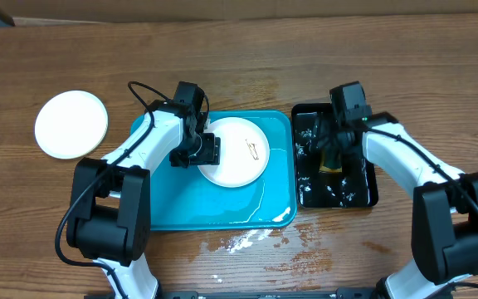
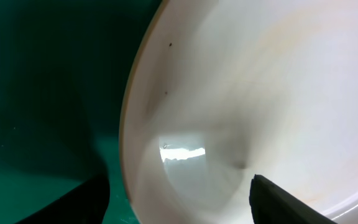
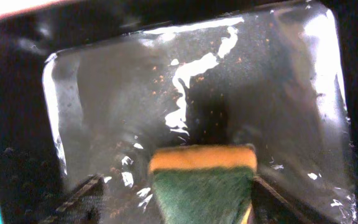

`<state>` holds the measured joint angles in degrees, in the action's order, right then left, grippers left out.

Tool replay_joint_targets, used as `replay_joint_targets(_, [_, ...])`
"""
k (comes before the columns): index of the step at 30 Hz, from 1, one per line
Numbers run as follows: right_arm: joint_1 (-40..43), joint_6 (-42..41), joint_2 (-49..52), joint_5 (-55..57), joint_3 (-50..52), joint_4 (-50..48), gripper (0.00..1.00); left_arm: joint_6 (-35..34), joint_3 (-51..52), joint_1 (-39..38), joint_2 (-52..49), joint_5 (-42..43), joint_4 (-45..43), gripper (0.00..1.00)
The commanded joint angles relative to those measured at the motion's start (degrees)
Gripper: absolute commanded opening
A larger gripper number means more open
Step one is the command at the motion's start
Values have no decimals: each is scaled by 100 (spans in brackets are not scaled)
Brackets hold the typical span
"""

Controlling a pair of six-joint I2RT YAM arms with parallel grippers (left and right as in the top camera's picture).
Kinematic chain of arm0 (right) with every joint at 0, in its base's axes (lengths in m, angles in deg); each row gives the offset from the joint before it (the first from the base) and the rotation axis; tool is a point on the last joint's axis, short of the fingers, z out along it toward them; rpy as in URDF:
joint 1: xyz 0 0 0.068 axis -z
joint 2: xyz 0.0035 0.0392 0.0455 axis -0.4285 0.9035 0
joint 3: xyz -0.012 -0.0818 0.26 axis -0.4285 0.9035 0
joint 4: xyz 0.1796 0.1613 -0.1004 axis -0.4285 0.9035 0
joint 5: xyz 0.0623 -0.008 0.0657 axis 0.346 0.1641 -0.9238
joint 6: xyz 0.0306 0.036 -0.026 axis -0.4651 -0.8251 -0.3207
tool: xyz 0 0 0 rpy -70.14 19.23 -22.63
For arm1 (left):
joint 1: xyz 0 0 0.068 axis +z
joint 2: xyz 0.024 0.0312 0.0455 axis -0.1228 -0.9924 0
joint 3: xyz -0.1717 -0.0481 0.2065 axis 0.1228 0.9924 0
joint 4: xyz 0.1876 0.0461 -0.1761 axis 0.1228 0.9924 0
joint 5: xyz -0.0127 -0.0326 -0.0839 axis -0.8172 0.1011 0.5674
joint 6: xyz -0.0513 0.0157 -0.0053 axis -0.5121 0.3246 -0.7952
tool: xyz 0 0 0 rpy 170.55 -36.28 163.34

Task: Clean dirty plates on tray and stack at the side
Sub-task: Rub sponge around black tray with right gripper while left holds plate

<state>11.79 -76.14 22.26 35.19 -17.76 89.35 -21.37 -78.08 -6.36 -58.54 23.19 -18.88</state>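
A pale round plate [image 1: 237, 154] with a small dark smudge lies in the turquoise tray [image 1: 189, 208], in its back right part. My left gripper [image 1: 199, 150] is open at the plate's left rim. In the left wrist view one finger is over the tray [image 2: 36, 124] and the other over the plate's inside [image 2: 260, 93], around the gripper's midpoint [image 2: 179, 202]. A second white plate [image 1: 71, 124] lies on the table at the far left. A third plate is not in view. My right gripper [image 1: 332, 148] is closing on a green and yellow sponge [image 3: 202, 180] over the black tray.
The glossy black tray [image 1: 363, 195], wet with specks of dirt [image 3: 185, 93], stands right of the turquoise tray. Water shines on the turquoise tray's floor and in a small puddle on the table [image 1: 243, 241] before it.
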Motion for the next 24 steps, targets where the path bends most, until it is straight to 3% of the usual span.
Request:
replay_joint_targets(1, [-17, -31, 74, 83, 291, -297, 57, -42, 48, 11, -24, 20, -63, 71])
replay_joint_targets(3, [-17, -28, 74, 83, 317, -396, 27, -39, 52, 11, -24, 20, -127, 64])
replay_joint_targets(4, [-17, -28, 72, 81, 310, -439, 18, -39, 52, 11, -24, 20, -146, 58])
replay_joint_targets(5, [-17, -28, 50, 68, 273, -442, 17, -39, 52, 11, -24, 20, -157, 51])
replay_joint_targets(7, [-15, -26, -9, -7, 107, -317, 23, -37, 52, 11, -24, 17, -155, 45])
replay_joint_targets(8, [-17, -26, -61, -59, -17, -188, 42, -37, 52, 11, -24, 17, -153, 49])
replay_joint_targets(9, [-17, -26, -127, -111, -179, -7, 68, -37, 52, 11, -24, 17, -151, 58])
replay_joint_targets(11, [-17, -28, -238, -179, -461, 306, 83, -37, 52, 11, -24, 20, -151, 68])
replay_joint_targets(15, [-17, -26, -354, -175, -763, 822, 86, -39, 52, 11, -24, 20, -153, 68])
replay_joint_targets(24, [-24, -31, -302, -175, -13, 1185, 72, -39, 52, 11, -24, 20, -153, 68])
